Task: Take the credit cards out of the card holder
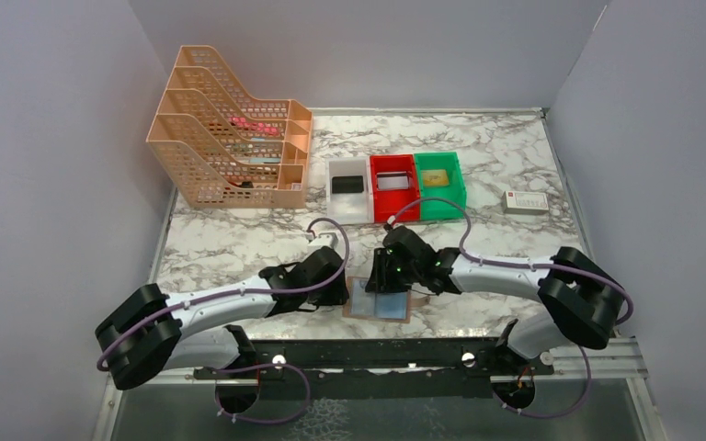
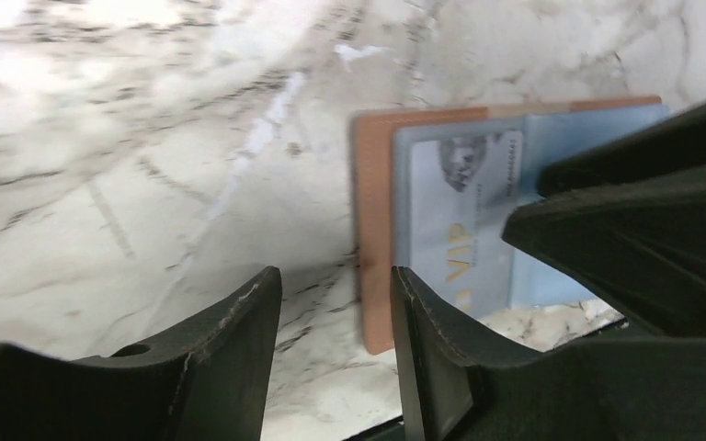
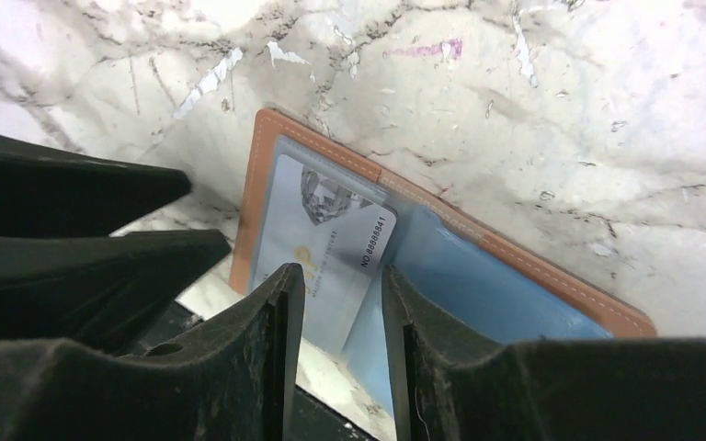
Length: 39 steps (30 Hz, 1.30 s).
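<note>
The card holder (image 1: 379,301) lies spread open near the table's front edge, tan with pale blue panels. A pale silver-blue credit card (image 3: 331,230) marked VIP sits straight in its left panel, wholly within the holder's edges. It also shows in the left wrist view (image 2: 450,234). My right gripper (image 3: 342,287) is open with a narrow gap, its fingertips just above that card's lower edge. My left gripper (image 2: 335,308) is open at the holder's left edge (image 2: 374,230), and the tan rim lies beside its right finger (image 2: 423,349). In the top view both grippers (image 1: 335,289) (image 1: 388,276) are at the holder.
White (image 1: 347,204), red (image 1: 393,204) and green (image 1: 441,204) bins stand behind. A black card (image 1: 347,184) lies in the white one. A small white box (image 1: 526,202) is at the right. A peach file rack (image 1: 234,138) is at the back left. The front rail (image 1: 368,358) is close.
</note>
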Each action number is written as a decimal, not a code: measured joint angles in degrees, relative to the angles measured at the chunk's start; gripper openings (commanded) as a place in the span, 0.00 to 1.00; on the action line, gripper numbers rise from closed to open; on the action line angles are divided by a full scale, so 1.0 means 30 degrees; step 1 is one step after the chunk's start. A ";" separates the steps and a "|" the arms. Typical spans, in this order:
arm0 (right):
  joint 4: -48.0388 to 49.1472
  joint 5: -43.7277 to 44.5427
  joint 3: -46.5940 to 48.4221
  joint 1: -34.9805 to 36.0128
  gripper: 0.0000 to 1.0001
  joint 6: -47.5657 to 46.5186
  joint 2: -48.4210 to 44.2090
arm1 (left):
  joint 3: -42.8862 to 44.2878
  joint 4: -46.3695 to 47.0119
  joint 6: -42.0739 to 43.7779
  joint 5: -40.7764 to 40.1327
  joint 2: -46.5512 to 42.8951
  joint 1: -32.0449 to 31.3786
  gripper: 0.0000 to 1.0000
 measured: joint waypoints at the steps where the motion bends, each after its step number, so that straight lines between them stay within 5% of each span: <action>1: -0.0692 0.0823 0.0437 0.0321 0.44 -0.0124 0.0000 | 0.0000 -0.0459 -0.0168 -0.0452 -0.0335 0.0138 0.51; 5: -0.3351 0.3534 0.2433 0.1654 0.54 -0.0568 0.0401 | -0.0022 -0.1668 -0.0656 -0.1479 -0.1887 0.1413 0.51; 11: -0.5632 0.6207 0.5180 0.3592 0.55 -0.0510 0.2878 | -0.0874 -0.2222 -0.0787 -0.1596 -0.4328 0.4590 0.51; 17: -0.7373 0.7766 0.7271 0.4575 0.54 0.0342 0.5056 | -0.1413 -0.2419 -0.0780 -0.1530 -0.5916 0.5071 0.51; 21: -0.7766 0.8313 0.8094 0.4911 0.29 0.0823 0.5756 | -0.1690 -0.2412 -0.0780 -0.1384 -0.6164 0.5085 0.51; 30: -0.7934 0.9260 0.8626 0.5115 0.06 0.1239 0.6186 | -0.1785 -0.2353 -0.0597 -0.1071 -0.6142 0.5085 0.51; 39: -0.7184 0.9194 0.8131 0.5115 0.02 0.0539 0.5850 | -0.1785 -0.1989 -0.0335 -0.0474 -0.5916 0.5085 0.51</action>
